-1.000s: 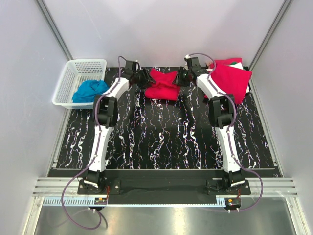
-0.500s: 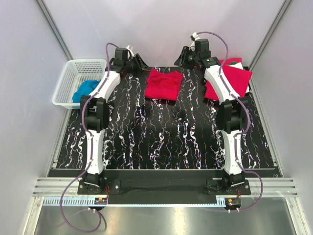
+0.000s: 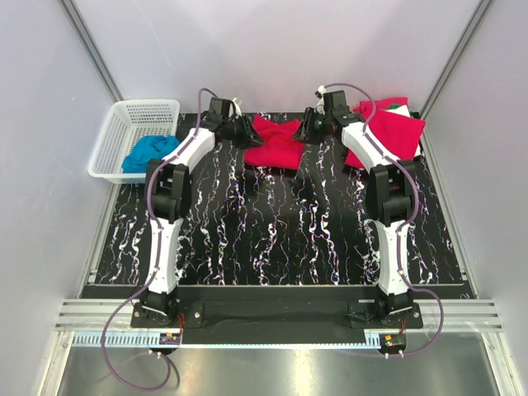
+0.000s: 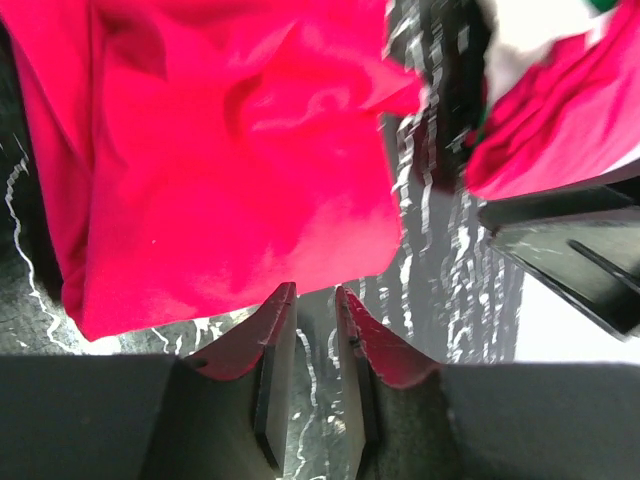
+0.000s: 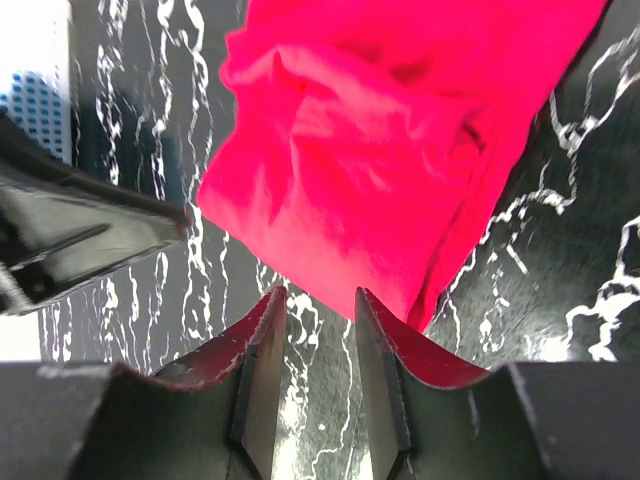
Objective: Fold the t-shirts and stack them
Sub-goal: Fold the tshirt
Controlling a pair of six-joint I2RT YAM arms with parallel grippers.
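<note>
Two pincers flank the folded red t-shirt (image 3: 276, 144): left gripper (image 4: 313, 293) at its left edge, right gripper (image 5: 320, 296) at its right edge. Both stand narrowly parted, holding nothing.

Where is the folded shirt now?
Top view: the folded shirt lies at the table's far middle, between the left end effector and the right end effector, left of the red pile.

A black counter (image 3: 272, 239) veined with white sits boxed in by plain pale walls (image 3: 272, 49) behind and on both sides; a metal rail (image 3: 487, 313) runs along its near edge.
</note>
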